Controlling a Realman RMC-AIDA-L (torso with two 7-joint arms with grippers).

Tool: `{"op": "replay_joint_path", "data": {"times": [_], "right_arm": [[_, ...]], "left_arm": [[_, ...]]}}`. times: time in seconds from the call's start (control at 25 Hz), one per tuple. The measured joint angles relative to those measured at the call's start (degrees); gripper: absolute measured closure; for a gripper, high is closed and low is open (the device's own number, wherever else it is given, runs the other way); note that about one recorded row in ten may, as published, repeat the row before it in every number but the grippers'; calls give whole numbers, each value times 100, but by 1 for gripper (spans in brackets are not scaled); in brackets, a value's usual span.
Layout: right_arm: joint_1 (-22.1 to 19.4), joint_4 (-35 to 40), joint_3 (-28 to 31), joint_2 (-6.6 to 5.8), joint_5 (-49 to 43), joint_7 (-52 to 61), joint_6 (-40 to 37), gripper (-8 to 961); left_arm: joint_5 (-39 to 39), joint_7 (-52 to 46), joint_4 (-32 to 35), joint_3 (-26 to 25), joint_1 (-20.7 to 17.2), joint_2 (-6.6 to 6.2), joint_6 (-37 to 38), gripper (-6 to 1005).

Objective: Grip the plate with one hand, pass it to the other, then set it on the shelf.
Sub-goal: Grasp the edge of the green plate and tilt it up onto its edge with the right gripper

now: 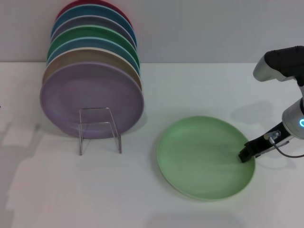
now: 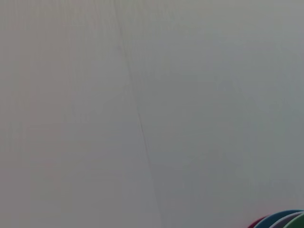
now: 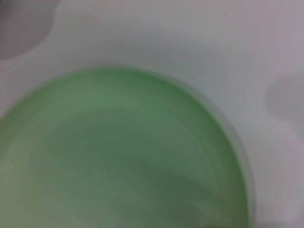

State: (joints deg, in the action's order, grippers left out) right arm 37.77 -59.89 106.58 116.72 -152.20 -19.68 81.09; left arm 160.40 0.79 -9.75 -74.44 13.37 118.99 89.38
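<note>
The pale mint-green plate [image 1: 202, 159] lies flat on the white counter [image 1: 190, 95], at about 4 o'clock from the middle of the head view. The right gripper [image 1: 245, 155] reaches in from 3 o'clock on its grey-white arm with the blue glowing ring [image 1: 302, 123]; its black tip sits at the plate's edge nearest that arm, touching or just over the rim. How far its fingers are spread, and whether they have hold of the rim, I cannot tell. In the right wrist view the plate [image 3: 118, 152] fills most of the picture, with bare counter around its rim.

At about 9 o'clock from the plate, well apart from it, stands the clear shelf [image 1: 99, 128], a low thin frame. Just behind it a row of upright plates [image 1: 90, 71] leans together, the lilac plate [image 1: 91, 99] foremost.

The left gripper does not show; the left wrist view gives only a blank pale surface and a few plate rims [image 2: 280, 221] in one corner
</note>
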Motion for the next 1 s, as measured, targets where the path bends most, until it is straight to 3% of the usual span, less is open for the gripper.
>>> {"op": "replay_joint_path", "data": {"times": [0.56, 1.0], "right_arm": [[-10, -91, -162, 82, 7, -33, -88, 806], [-466, -995, -78, 194, 400, -197, -30, 920]], "left_arm": [[0, 12, 9, 0, -4, 0, 3, 215], [0, 9, 2, 0, 5, -8, 67, 215]]}}
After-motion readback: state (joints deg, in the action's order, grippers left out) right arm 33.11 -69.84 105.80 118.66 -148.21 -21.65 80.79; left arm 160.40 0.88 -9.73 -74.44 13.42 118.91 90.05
